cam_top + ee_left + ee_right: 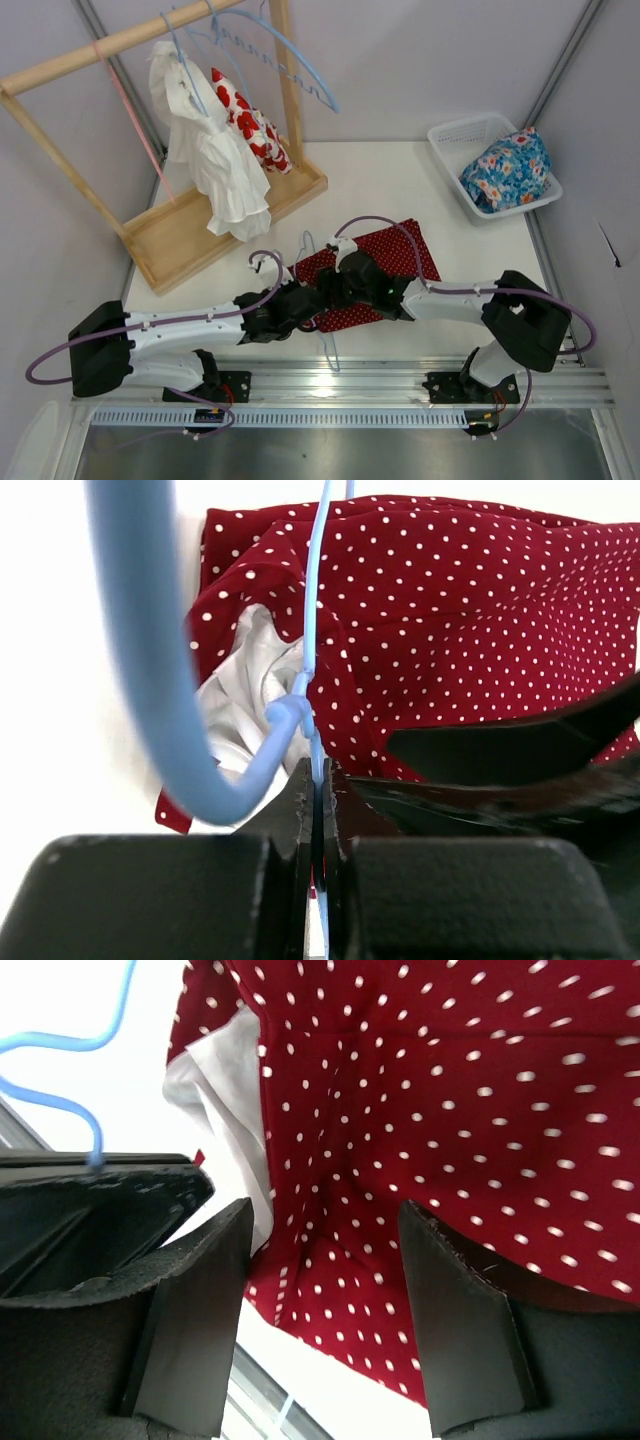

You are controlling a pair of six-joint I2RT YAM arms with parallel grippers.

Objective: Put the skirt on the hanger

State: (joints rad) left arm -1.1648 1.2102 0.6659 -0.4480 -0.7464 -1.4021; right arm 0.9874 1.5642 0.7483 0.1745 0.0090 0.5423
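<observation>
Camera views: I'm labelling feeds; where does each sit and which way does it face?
Top external: above, behind the bases, looking down at the table; both arms show.
Left wrist: along the shut left gripper pinching the hanger, toward the skirt.
Right wrist: past the open right gripper, onto the skirt.
Shared: skirt and hanger.

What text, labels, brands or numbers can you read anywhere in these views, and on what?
None: no readable text in any view.
The skirt bears only white polka dots, not characters.
The hanger and the white basket show no label or marking.
</observation>
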